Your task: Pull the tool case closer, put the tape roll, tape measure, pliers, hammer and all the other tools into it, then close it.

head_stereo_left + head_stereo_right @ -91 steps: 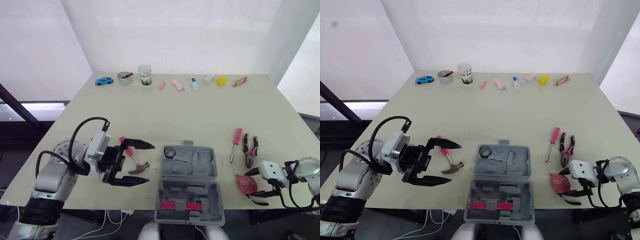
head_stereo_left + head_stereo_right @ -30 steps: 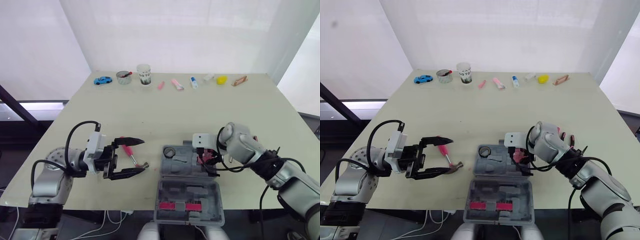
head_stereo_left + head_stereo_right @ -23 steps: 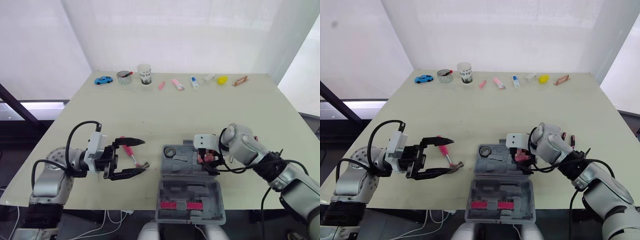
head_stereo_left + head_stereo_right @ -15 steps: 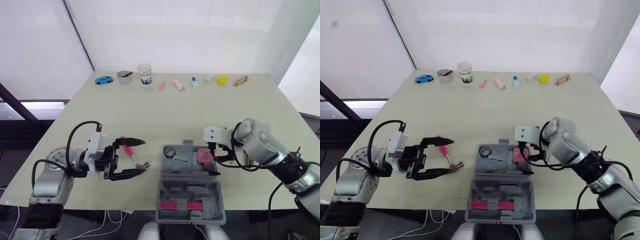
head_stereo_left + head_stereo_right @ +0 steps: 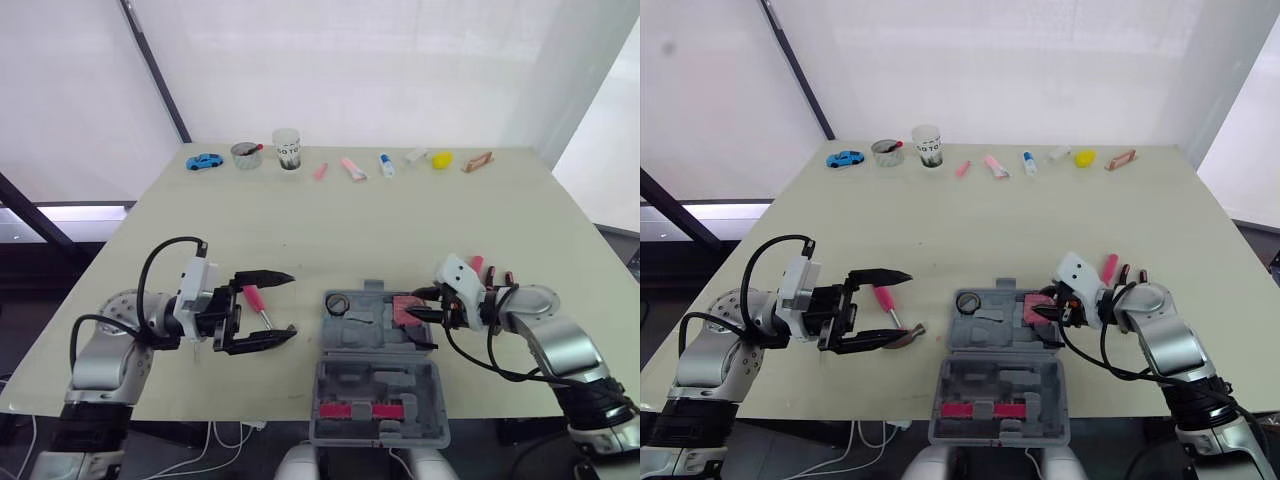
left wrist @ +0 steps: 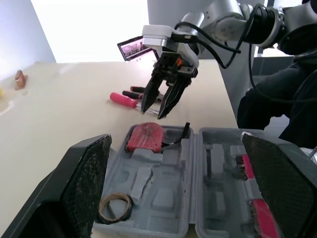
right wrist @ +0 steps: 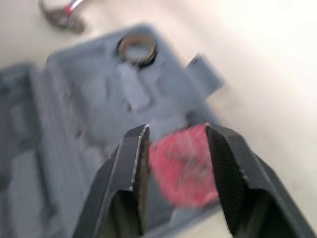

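The grey tool case (image 5: 352,338) lies open near the table's front edge, with a tape roll (image 5: 337,303) in its far left pocket. A red tape measure (image 5: 407,308) rests in the case's far right pocket. My right gripper (image 5: 422,312) hovers open just right of it, and in the right wrist view its fingers straddle the tape measure (image 7: 185,163) as they close. Left of the case, my left gripper (image 5: 290,305) is open high above the pink-handled hammer (image 5: 254,299), which lies on the table. A pink screwdriver (image 5: 1108,266) and pliers (image 5: 1130,272) lie behind my right arm.
Along the table's far edge stand a blue toy car (image 5: 204,160), a tin (image 5: 245,153), a cup (image 5: 287,148), some small tubes, a yellow object (image 5: 441,158) and a wooden block (image 5: 478,160). The case's near half (image 5: 378,385) holds pink-handled bits.
My right gripper carried the tape measure from the table's right front into the case, let go of it and drew back to the right. The left gripper stays open high above the hammer.
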Tool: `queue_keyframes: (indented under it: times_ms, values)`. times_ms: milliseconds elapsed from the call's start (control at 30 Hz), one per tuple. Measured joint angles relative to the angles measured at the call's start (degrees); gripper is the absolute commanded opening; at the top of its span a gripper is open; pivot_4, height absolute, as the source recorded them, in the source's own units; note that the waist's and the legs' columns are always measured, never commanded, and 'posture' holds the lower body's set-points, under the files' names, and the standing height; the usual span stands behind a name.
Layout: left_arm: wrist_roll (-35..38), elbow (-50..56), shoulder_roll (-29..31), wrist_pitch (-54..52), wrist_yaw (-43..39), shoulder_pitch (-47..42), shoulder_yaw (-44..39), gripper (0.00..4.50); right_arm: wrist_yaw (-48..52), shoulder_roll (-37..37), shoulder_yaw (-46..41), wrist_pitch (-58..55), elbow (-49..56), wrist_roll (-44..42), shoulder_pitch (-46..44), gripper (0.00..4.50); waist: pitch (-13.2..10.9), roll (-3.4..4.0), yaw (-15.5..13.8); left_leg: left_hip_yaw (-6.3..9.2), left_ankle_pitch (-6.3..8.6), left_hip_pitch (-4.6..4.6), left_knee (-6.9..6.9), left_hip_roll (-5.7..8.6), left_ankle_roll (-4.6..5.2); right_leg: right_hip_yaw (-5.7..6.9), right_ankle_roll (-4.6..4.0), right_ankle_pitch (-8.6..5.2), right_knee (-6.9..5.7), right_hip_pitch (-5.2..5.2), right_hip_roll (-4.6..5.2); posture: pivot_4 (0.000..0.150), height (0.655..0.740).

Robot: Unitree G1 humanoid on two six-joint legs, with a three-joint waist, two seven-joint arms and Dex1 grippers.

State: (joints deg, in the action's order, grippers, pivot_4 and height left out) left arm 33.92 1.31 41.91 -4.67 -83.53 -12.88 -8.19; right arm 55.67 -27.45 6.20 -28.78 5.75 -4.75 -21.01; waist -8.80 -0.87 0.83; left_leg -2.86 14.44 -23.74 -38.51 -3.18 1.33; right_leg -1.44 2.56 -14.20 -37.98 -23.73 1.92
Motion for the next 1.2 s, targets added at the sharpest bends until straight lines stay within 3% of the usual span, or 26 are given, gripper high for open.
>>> queue_keyframes:
  times_ms: [367, 667, 767, 867, 967, 1200]
  values:
    - [-0.2, -0.9, 0.0, 0.0, 0.4, -0.3, -0.2, 4.5, -2.4, 6.8, -2.3, 22.2, -17.9, -4.6, 2.2, 1.8, 0.0, 0.0, 0.0, -0.03, 0.0, 0.0, 0.02, 0.0, 0.0, -0.02, 0.0, 0.0, 0.02, 0.01, 0.01, 0.15, 0.74]
    - [-0.7, -2.0, 0.6, 0.0, 1.5, 0.3, -0.6, 4.5, -4.1, 10.0, 0.2, 37.6, -37.8, -0.9, -1.9, 1.8, 0.1, -0.11, 0.3, -0.05, 0.0, 0.23, 0.03, -0.03, 0.0, -0.06, -0.01, 0.0, -0.01, 0.18, -0.01, 0.15, 0.74]
    - [-0.7, -2.0, 0.8, 0.0, 1.9, 0.7, -0.8, 4.5, -4.8, 10.9, 0.8, 38.9, -41.7, -0.4, -3.7, 1.8, 0.2, -0.26, 0.4, -0.08, 0.0, 0.53, 0.04, -0.06, 0.0, -0.09, -0.09, -0.04, -0.02, 0.42, -0.02, 0.15, 0.74]
    - [-0.8, -1.8, 0.8, -0.1, 2.9, 2.2, -1.0, 4.5, -5.8, 12.0, 1.7, 38.9, -45.0, 0.4, -5.0, 1.8, 0.4, -0.61, 1.1, -0.01, 0.01, 1.55, 0.16, -0.12, 0.0, -0.21, -0.26, -0.14, 0.01, 1.2, 0.01, 0.15, 0.74]
    - [-0.8, -1.8, 0.8, -0.3, 4.1, 2.9, -1.5, 4.5, -6.8, 12.9, 2.1, 38.9, -46.9, 1.1, -5.7, 1.8, 0.5, -0.63, 1.4, 0.01, 0.01, 1.99, 0.21, -0.15, -0.01, -0.29, -0.28, -0.15, 0.01, 1.55, 0.04, 0.15, 0.74]
    - [1.8, -1.6, -0.6, -5.5, 9.6, 8.6, -5.4, 4.5, -10.2, 14.8, 1.3, 39.1, -43.6, 0.8, -3.9, 1.8, 0.8, -0.86, 1.7, -0.06, 0.02, 1.97, 0.31, -0.43, -0.03, -0.32, -0.37, -0.15, 0.04, 1.47, 0.17, 0.15, 0.74]
